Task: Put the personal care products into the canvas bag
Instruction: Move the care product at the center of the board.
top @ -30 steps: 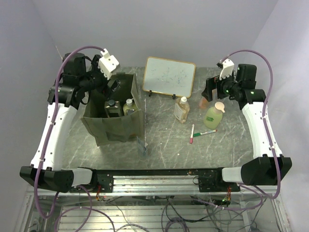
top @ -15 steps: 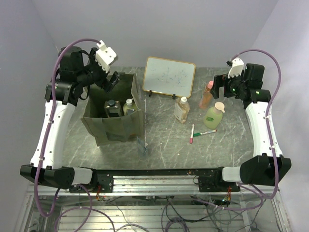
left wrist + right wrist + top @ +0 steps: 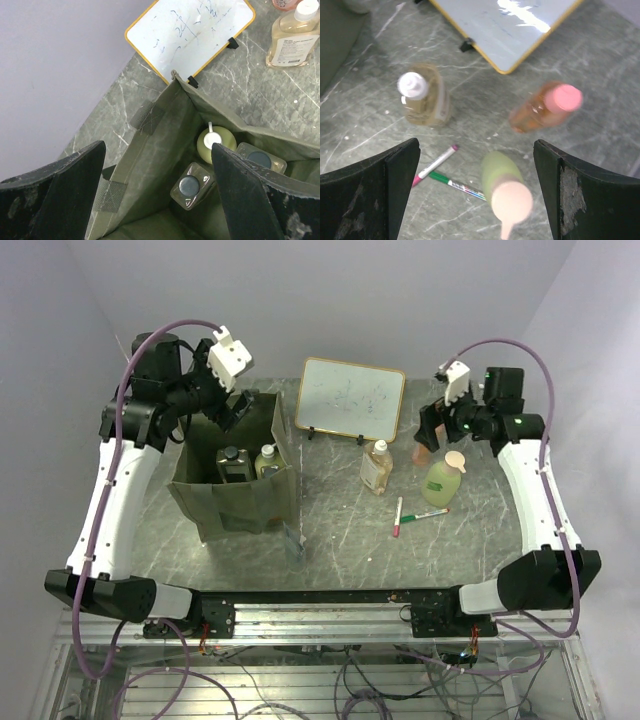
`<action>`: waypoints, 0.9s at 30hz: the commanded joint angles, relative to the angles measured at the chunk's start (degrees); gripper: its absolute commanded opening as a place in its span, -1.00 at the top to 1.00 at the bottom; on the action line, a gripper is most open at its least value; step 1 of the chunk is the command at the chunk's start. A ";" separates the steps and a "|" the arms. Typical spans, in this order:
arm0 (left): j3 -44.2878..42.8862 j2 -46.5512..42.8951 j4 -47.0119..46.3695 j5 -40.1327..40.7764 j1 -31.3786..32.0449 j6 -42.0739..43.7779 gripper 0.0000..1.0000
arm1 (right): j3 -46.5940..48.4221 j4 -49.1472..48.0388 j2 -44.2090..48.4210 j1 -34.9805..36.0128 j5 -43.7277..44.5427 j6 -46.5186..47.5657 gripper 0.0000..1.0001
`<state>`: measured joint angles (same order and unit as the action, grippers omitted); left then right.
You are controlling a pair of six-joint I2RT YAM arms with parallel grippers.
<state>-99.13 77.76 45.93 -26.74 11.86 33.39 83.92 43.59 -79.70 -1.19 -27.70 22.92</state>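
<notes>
Three of the six bottles stand in the boxy olive-green canvas bag (image 3: 150, 150) at the left: the yellow-green white-capped bottle (image 3: 216, 142) and two clear dark-capped bottles (image 3: 190, 186). Still on the grey marbled desk (image 3: 340, 530), right side, are the clear amber bottle (image 3: 422, 97), the green peach-pump bottle (image 3: 502, 182) and the orange pink-capped bottle (image 3: 542, 107).

Your left gripper (image 3: 157, 165) hangs over the bag mouth, and your right gripper (image 3: 476, 150) hangs over the desk bottles. Both have their fingers apart and empty.

Since the earlier frames no bottle has moved. The right arm swung right, then back.
</notes>
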 commanded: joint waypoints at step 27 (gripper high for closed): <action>-1.26 -1.86 1.00 -1.28 1.50 0.63 -0.87 | 4.34 -0.44 -14.88 18.33 5.19 -1.72 -0.13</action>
<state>-99.20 77.25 46.39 -26.94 12.97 33.65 86.54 43.18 -93.47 16.62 -23.62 22.52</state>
